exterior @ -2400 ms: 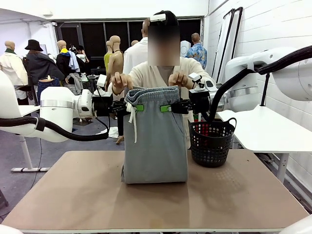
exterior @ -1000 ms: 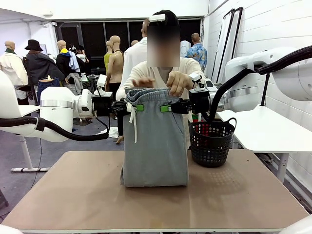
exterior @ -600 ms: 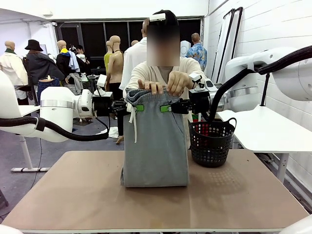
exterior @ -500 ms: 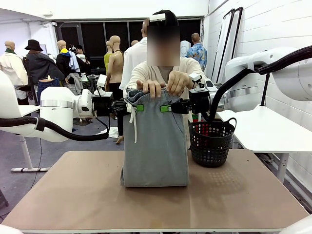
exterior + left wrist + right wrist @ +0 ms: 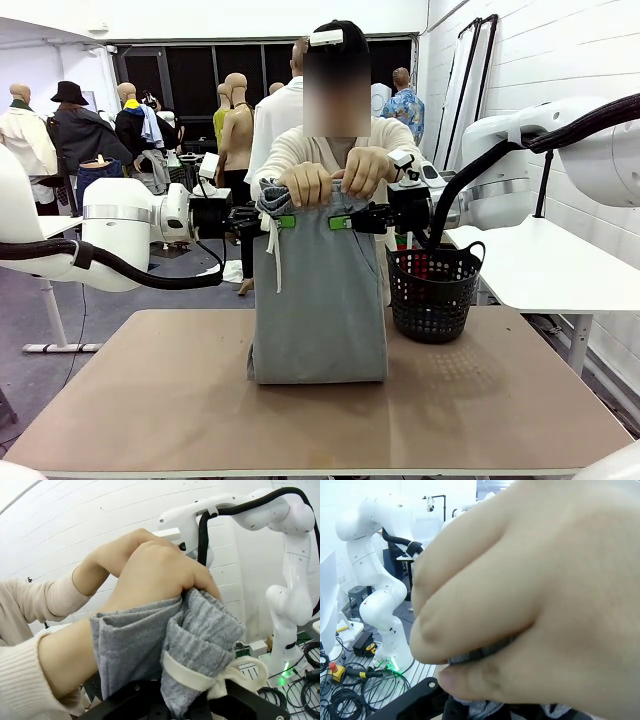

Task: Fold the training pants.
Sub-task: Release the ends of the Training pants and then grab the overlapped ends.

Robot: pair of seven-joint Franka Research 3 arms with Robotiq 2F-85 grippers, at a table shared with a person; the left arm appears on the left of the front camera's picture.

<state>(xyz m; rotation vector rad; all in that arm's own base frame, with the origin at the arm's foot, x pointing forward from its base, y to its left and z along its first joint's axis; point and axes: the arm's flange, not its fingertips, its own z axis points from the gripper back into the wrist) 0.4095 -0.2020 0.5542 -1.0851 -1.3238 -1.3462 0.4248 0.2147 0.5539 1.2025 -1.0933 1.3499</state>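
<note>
The light-grey training pants (image 5: 318, 290) hang as a folded panel, their lower edge resting on the table. My left gripper (image 5: 284, 221) is shut on the waistband's left corner by the white drawstring (image 5: 272, 250). My right gripper (image 5: 341, 222) is shut on the right part of the waistband. The person's two hands (image 5: 305, 183) clutch the top of the waistband between and above my grippers. In the left wrist view the pants (image 5: 200, 640) and the drawstring (image 5: 200, 682) bunch over my fingers, under the person's hands (image 5: 155, 570). In the right wrist view a hand (image 5: 535, 590) covers the grey cloth (image 5: 480, 707).
A black plastic basket (image 5: 433, 290) stands on the tan table (image 5: 150, 400) just right of the pants. A white side table (image 5: 560, 265) lies beyond it on the right. The person stands close behind the far edge.
The person's hand on picture left has come down and closed on the waistband, bunching its top edge toward the middle. Both grippers and the hanging pants have stayed in place.
</note>
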